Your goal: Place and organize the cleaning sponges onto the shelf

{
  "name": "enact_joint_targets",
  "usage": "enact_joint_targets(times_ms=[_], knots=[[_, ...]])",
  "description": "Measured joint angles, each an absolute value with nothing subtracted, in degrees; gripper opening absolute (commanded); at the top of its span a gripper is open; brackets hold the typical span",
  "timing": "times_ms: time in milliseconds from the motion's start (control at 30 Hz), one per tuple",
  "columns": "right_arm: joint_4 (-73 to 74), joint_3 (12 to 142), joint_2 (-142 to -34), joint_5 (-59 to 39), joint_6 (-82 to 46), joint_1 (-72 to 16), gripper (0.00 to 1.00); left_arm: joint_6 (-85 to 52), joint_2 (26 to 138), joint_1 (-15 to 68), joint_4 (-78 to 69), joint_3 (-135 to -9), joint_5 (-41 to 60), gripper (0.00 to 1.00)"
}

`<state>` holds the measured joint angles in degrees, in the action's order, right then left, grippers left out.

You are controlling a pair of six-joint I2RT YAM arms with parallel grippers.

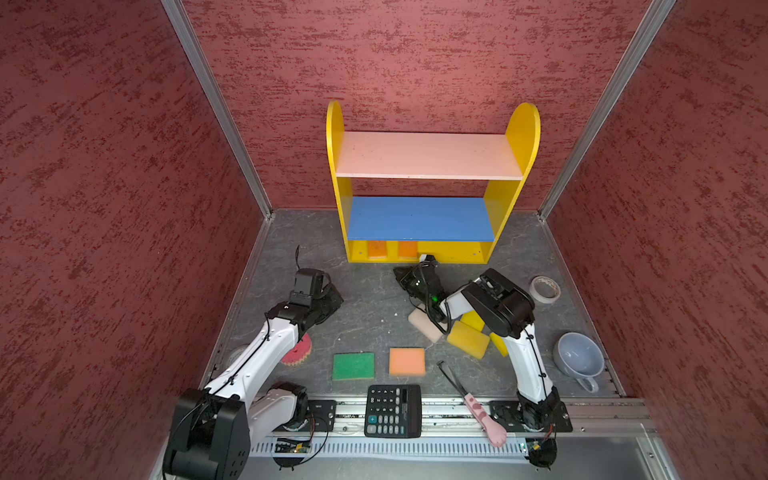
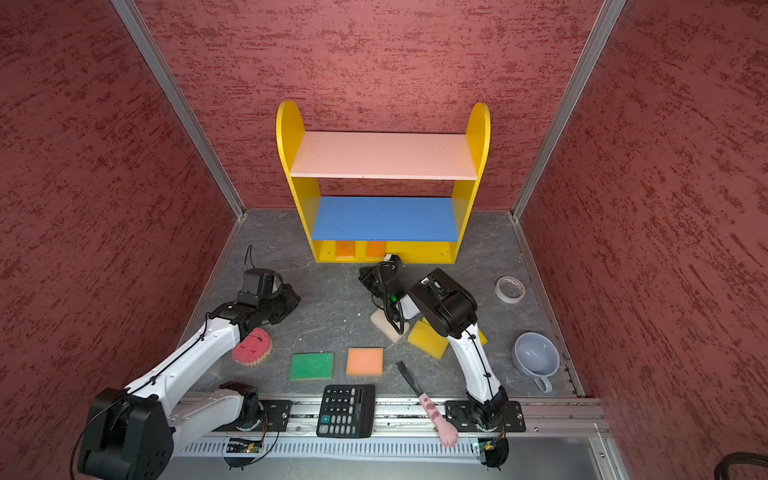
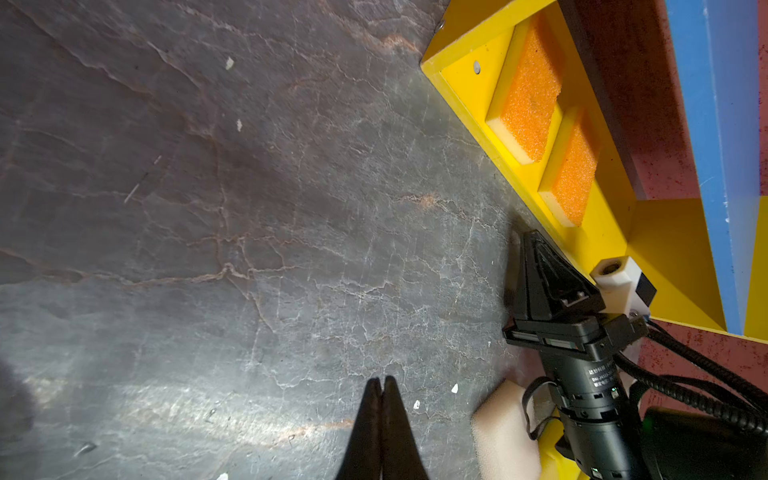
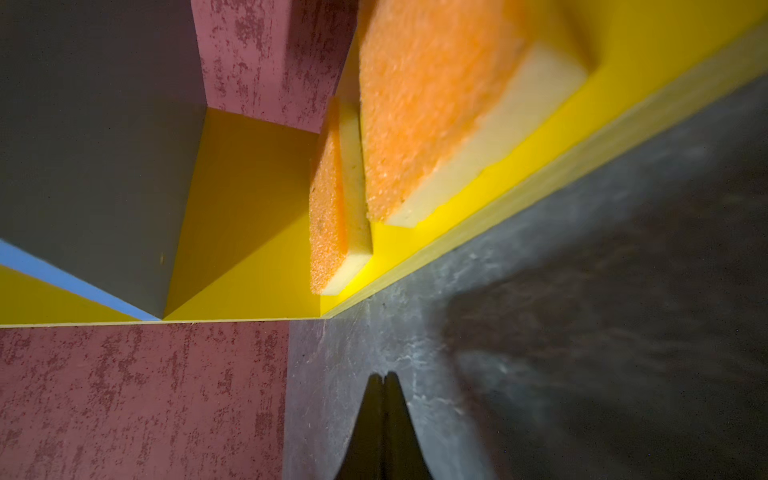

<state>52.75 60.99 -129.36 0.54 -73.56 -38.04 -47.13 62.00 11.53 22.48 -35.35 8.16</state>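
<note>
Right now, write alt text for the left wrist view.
The shut left gripper points at grey table; nearby, two orange-topped sponges lie side by side on the shelf's yellow bottom board, the shut right gripper at its front edge.

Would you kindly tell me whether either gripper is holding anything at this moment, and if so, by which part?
Nothing is held. The left gripper and the right gripper are both shut, fingertips together with nothing between them.

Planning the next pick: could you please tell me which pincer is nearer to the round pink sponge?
Left. The left pincer hangs just beyond the round pink sponge, toward the shelf; the right pincer is well across, at its bottom board.
</note>
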Motion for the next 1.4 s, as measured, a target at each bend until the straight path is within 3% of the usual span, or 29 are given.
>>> enact_joint_targets(times_ms=[800,1167,1400], knots=[[43.2,84.77,-141.45,1.72,-79.64,-40.77,0.0,-46.09,62.89,6.31,20.64,-32.56,12.47,0.0],[42.19,86.13,-142.1,1.74,-80.34,-40.95,0.0,-45.54,63.0,4.75,20.29,-32.53,14.09,0.0],[41.56,79.48,-137.34,-0.14,-74.7,-41.08,0.0,-45.04,63.0,4.32,20.75,-32.62,14.5,0.11]])
